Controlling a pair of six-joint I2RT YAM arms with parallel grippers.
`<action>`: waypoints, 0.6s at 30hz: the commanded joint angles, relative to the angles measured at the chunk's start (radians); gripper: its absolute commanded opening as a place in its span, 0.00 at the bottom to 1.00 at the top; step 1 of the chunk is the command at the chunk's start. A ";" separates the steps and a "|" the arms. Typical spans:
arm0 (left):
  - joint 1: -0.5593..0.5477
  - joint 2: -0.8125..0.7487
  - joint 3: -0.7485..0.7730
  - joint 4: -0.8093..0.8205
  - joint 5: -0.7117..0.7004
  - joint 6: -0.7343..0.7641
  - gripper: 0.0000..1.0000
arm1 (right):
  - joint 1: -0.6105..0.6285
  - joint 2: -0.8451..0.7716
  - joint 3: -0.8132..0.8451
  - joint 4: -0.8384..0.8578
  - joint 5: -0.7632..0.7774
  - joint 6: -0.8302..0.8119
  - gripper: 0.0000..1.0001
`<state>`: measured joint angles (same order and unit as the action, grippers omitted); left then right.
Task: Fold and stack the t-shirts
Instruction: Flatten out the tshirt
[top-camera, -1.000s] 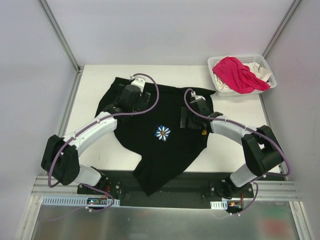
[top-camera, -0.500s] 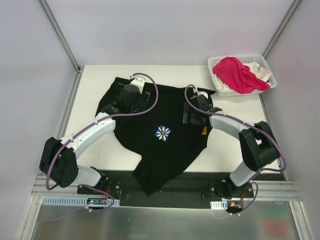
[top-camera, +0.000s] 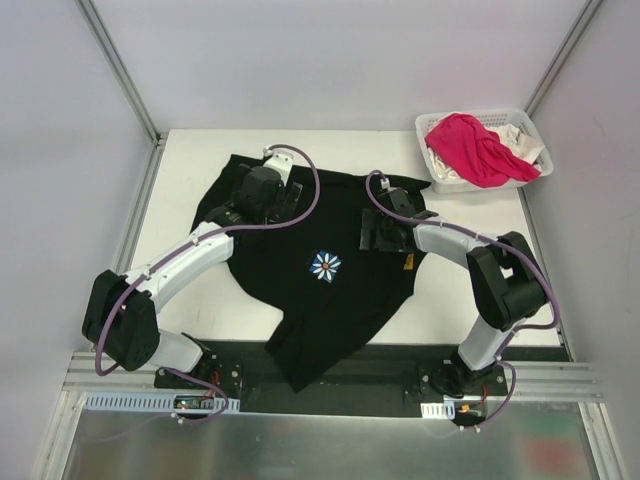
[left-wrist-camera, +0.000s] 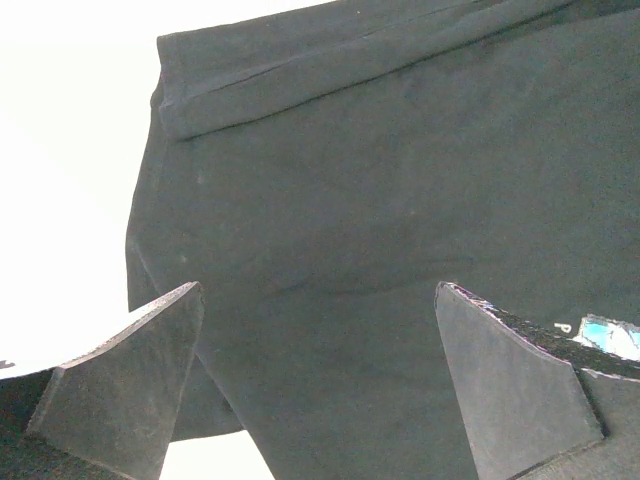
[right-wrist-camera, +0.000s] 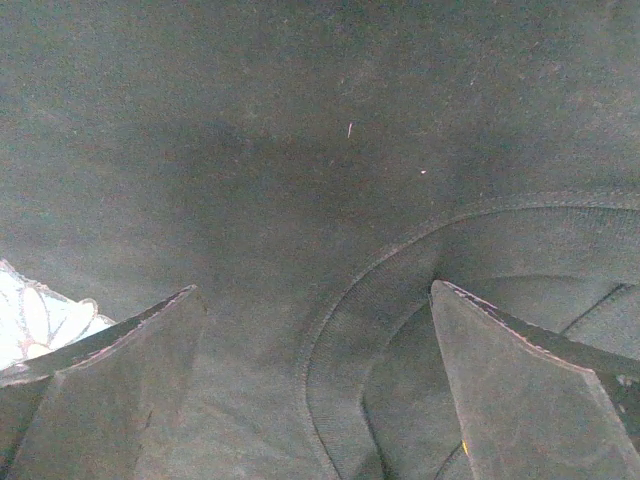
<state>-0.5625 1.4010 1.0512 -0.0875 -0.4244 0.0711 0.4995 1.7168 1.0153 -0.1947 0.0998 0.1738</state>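
Matt black cloth t-shirt (white plastic basket)

Robotics laboratory test cell. Identifying features: white table enclosed by plain grey panels and aluminium profile posts, beyond and outboard of the left pincer and right pincer. Well behind both pincers: arm bases bolted along a slotted metal rail, with exposed purple cabling and small bare circuit boards.

The black t-shirt bears a white-and-blue daisy print; the pink t-shirt is bright, the basket white lattice.
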 joint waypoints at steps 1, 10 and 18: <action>-0.002 -0.016 0.052 0.020 -0.007 0.029 0.99 | -0.003 -0.029 -0.026 0.004 -0.029 0.059 0.97; 0.000 -0.037 0.081 0.019 -0.037 0.070 0.99 | -0.067 -0.069 -0.081 0.009 -0.022 0.148 0.96; 0.000 -0.013 0.086 0.012 -0.062 0.085 0.99 | -0.165 -0.068 -0.135 0.028 -0.020 0.191 0.96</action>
<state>-0.5625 1.3987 1.1007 -0.0883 -0.4496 0.1329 0.3691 1.6554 0.9230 -0.1307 0.0612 0.3294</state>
